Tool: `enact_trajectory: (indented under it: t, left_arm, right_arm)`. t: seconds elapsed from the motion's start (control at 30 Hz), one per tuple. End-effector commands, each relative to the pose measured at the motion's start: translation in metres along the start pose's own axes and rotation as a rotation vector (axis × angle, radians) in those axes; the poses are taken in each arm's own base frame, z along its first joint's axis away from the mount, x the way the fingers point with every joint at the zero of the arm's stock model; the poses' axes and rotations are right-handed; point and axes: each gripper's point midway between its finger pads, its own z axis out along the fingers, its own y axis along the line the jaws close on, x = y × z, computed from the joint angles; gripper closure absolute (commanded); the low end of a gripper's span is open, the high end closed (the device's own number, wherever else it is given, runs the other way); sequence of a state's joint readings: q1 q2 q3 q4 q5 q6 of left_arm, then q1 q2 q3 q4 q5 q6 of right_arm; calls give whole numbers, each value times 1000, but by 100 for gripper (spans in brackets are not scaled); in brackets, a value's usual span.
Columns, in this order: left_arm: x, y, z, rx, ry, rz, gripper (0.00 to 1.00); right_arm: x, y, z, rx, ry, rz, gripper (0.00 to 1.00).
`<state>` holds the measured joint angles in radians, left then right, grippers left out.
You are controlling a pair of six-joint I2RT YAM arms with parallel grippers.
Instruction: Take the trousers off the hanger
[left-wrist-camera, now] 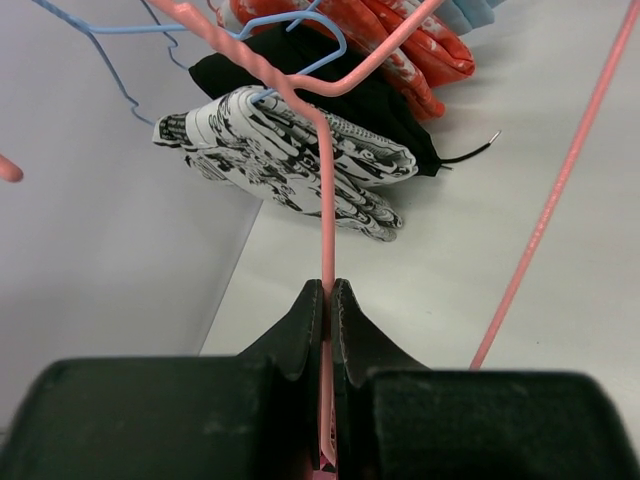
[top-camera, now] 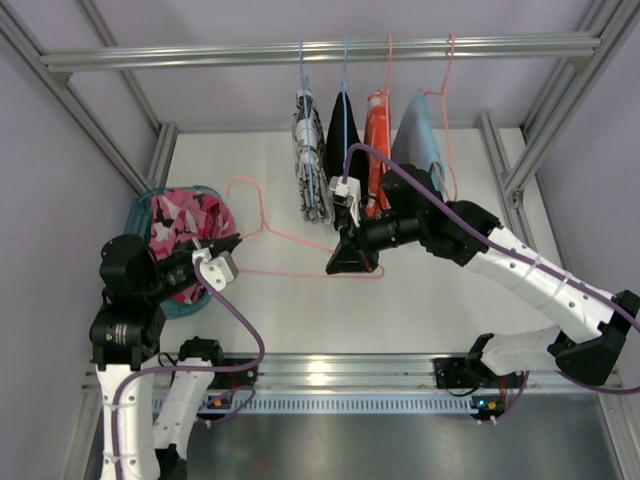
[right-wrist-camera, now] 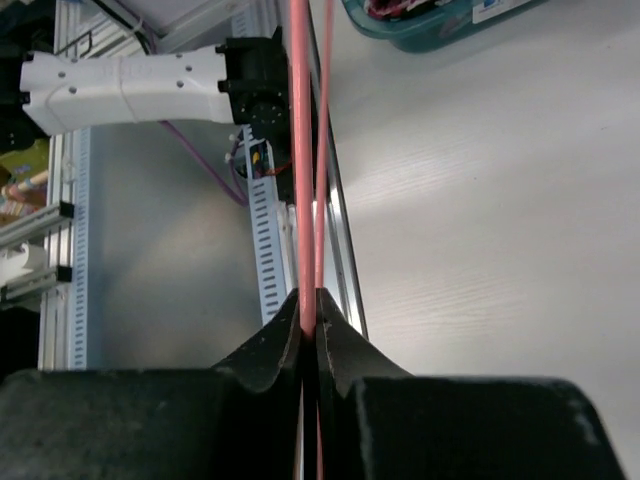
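Observation:
An empty pink wire hanger (top-camera: 300, 239) hangs in the air between my two grippers. My left gripper (top-camera: 237, 245) is shut on its wire at the left end, and the wrist view shows the wire (left-wrist-camera: 325, 200) pinched between the jaws (left-wrist-camera: 328, 290). My right gripper (top-camera: 352, 262) is shut on the hanger's right end (right-wrist-camera: 303, 150), with the jaws closed on the wire (right-wrist-camera: 309, 297). The pink printed trousers (top-camera: 185, 225) lie in a teal basket (top-camera: 140, 210) at the left. The white trousers with black print (top-camera: 313, 170) hang on a blue hanger; they also show in the left wrist view (left-wrist-camera: 290, 160).
A metal rail (top-camera: 320, 50) crosses the back and carries several hangers: a black garment (top-camera: 345, 130), an orange one (top-camera: 377, 150) and a light blue one (top-camera: 418, 135). Frame posts stand at both sides. The basket's edge shows in the right wrist view (right-wrist-camera: 420, 25).

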<state>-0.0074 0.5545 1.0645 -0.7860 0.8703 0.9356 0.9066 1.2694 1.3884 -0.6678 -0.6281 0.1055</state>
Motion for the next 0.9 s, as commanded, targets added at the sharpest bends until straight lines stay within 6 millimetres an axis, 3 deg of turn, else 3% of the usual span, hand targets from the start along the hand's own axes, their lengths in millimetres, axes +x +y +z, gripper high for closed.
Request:
enact_trajectory:
  t: [0.0, 0.1, 0.17, 0.2, 0.27, 0.37, 0.43, 0.57, 0.67, 0.77, 0.87]
  left_arm:
    - [-17, 9, -4, -26, -34, 33, 100]
    - [-17, 10, -6, -38, -29, 18, 97]
    - [-18, 12, -8, -57, -20, -1, 84]
    - [-18, 15, -10, -85, -12, -63, 70]
    - [-22, 21, -14, -138, -10, -133, 56]
    - [-37, 29, -21, -215, -64, -241, 31]
    - [-64, 48, -30, -307, -151, -341, 19]
    - [-109, 86, -47, -433, -290, -483, 6]
    - [-132, 113, -61, -535, -397, -571, 5]
    - [-127, 142, -79, -720, -414, -610, 5]
    - [-115, 153, -82, -792, -388, -625, 5]
  right_arm:
    - [-24, 5, -10, 5, -72, -57, 100]
    - [-29, 7, -12, 5, -84, -68, 100]
    - [-38, 4, -17, 39, -106, -89, 100]
    - [-42, 2, -19, 53, -113, -100, 100]
    - [-53, 1, -27, 74, -139, -116, 100]
    - [-63, -3, -39, 100, -175, -128, 100]
    - [-67, -3, -47, 114, -200, -127, 100]
    - [-72, -1, -65, 136, -239, -133, 100]
    - [-79, 2, -85, 178, -272, -200, 100]
    - [-86, 1, -115, 257, -319, -270, 100]
    - [-87, 5, -152, 349, -378, -340, 100]
